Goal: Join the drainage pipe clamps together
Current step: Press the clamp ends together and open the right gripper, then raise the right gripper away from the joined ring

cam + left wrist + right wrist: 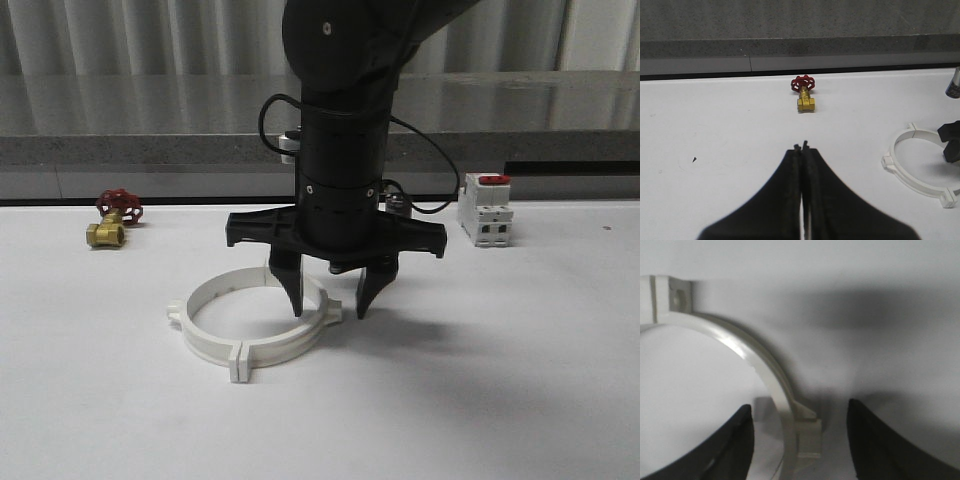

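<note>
Black right gripper (328, 305): fingers spread wide, straddling the rim of the drainage pipe clamps (255, 325) at the small outer tab – one finger inside the ring, one outside.
Clamps: white half-rings meeting flange to flange, flat on the white table (500, 380), directly beneath that gripper.
Left gripper (803, 146): pads pressed together, gripping nothing – the brass valve (804, 93) lies ahead of it, well apart.
Breaker (485, 210): beyond the right gripper, off to its right.

drainage pipe clamps (255, 330) | white half-rings | joined ring | flat on table
</note>
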Controlling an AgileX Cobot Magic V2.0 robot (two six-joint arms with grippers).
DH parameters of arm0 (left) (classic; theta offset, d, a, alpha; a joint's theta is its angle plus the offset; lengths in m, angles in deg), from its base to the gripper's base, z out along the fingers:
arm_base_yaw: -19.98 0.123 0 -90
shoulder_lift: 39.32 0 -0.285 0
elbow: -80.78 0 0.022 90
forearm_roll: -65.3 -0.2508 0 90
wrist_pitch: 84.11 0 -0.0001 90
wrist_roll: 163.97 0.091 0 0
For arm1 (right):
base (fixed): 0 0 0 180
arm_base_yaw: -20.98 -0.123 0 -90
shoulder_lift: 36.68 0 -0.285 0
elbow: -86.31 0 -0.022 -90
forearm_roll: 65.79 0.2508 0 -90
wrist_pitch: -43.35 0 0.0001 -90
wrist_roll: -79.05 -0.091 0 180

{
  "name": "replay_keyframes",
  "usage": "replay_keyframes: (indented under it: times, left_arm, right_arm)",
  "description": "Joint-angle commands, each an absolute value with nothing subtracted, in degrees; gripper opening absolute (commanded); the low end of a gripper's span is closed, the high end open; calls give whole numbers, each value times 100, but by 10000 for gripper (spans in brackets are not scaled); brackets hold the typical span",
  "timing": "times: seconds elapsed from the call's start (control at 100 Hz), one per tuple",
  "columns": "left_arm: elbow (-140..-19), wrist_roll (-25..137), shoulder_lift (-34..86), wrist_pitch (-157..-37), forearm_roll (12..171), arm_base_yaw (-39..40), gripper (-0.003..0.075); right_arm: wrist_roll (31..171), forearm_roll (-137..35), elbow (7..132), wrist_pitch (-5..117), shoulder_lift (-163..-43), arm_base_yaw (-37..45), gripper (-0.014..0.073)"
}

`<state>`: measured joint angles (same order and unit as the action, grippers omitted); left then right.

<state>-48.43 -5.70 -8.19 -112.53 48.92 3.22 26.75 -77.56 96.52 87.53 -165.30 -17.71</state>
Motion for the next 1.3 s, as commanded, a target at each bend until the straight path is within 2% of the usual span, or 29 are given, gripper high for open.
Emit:
replay_keyframes:
  times: [0.0, 0.34, 0.69, 1.06, 1.29]
  left_arm:
    - [-5010, -566, -802, -10832, 4835, 342, -20]
    - [-5010, -566, -802, -10832, 4835, 342, -20]
    - [-5010, -566, -802, -10832, 4835, 342, -20]
    - [-5010, -566, -802, -10832, 4835, 342, -20]
    - [-5010, -566, -802, -10832, 4835, 342, -20]
  right_arm:
    - [2696, -7990, 9825, 8660, -16079, -1768, 438]
    - [3232, -8896, 9818, 8876, -15203, -1685, 438]
    - [4390, -8936, 9690, 9444, -14161, -908, 436]
    - [4463, -8987, 7573, 8913, -12126, 261, 436]
    - [4464, -9073, 6340, 8887, -10774, 530, 436]
